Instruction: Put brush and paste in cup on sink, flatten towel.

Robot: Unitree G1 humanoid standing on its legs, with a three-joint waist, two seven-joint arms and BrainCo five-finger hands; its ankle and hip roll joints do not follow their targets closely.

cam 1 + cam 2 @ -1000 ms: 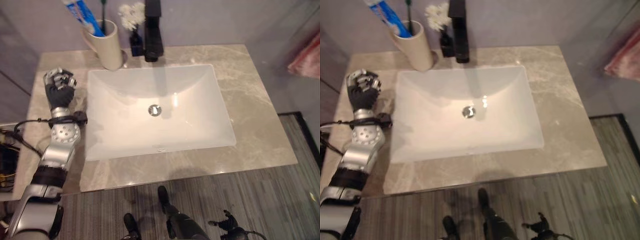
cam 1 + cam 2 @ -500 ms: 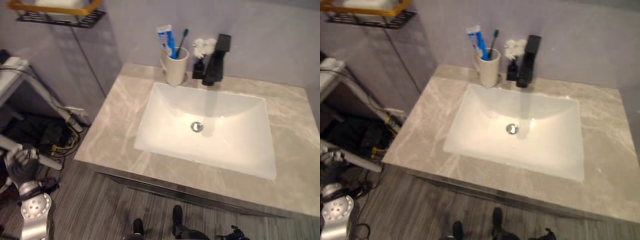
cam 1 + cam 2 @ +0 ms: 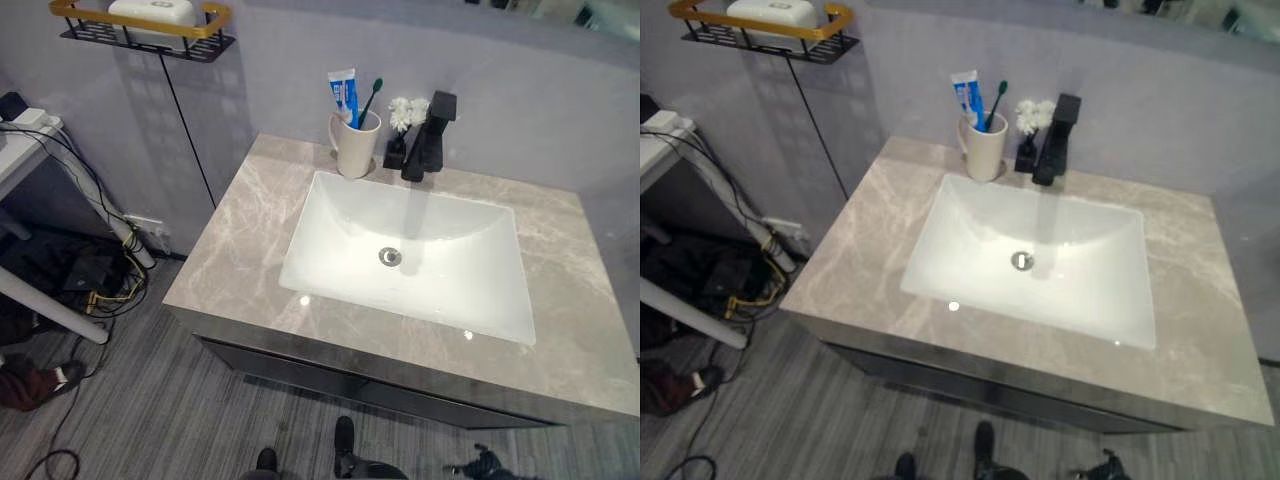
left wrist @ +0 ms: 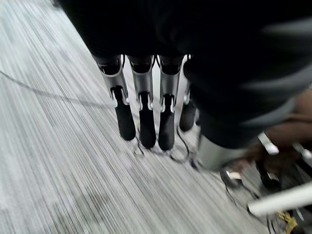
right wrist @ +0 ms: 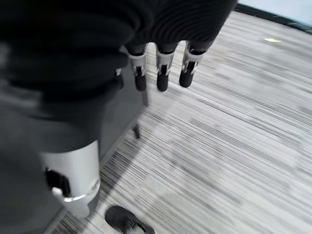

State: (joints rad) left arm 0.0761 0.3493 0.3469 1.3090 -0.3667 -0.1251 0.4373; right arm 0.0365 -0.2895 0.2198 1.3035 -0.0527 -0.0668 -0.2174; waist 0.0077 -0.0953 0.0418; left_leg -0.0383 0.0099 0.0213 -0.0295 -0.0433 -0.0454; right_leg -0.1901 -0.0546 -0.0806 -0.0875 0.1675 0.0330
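Toothbrush [image 3: 370, 100] and toothpaste [image 3: 344, 97] are being held upright in the cup [image 3: 355, 146], beside the faucet [image 3: 428, 137]. Left hand [image 4: 144, 114] and right hand [image 5: 163, 68] are being hung straight-fingered, empty, above floor [image 5: 234, 136].

One cup [image 3: 355, 146], one toothbrush [image 3: 368, 101], one toothpaste tube [image 3: 343, 94], one sink [image 3: 410, 255]
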